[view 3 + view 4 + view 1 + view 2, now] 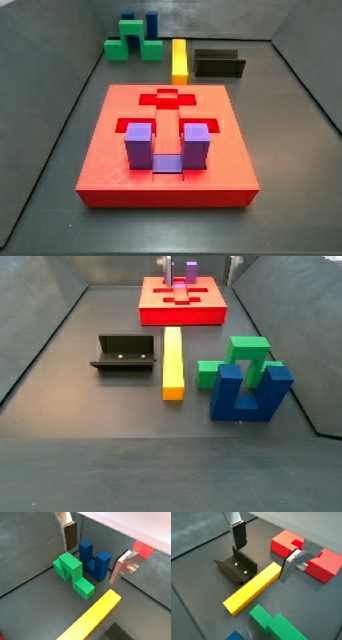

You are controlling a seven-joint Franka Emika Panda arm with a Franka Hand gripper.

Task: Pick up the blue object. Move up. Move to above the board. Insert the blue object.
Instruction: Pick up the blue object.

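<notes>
The blue object (250,394) stands prongs up on the grey floor at one end of the bin, also seen as the blue object (138,22). It is close beside a green stepped block (241,356). In a wrist view the blue object (93,558) shows below and between my two fingers. My gripper (91,564) is open, hangs well above the floor, and holds nothing. The board (120,120) lies at the opposite end. A corner of the board (326,567) shows past my gripper (262,563). I cannot make out the gripper for certain in either side view.
A purple U-shaped block (167,145) sits in the board. A long yellow bar (171,361) lies on the floor between the board and the blue object. The fixture (124,353) stands beside the bar. Grey walls ring the floor.
</notes>
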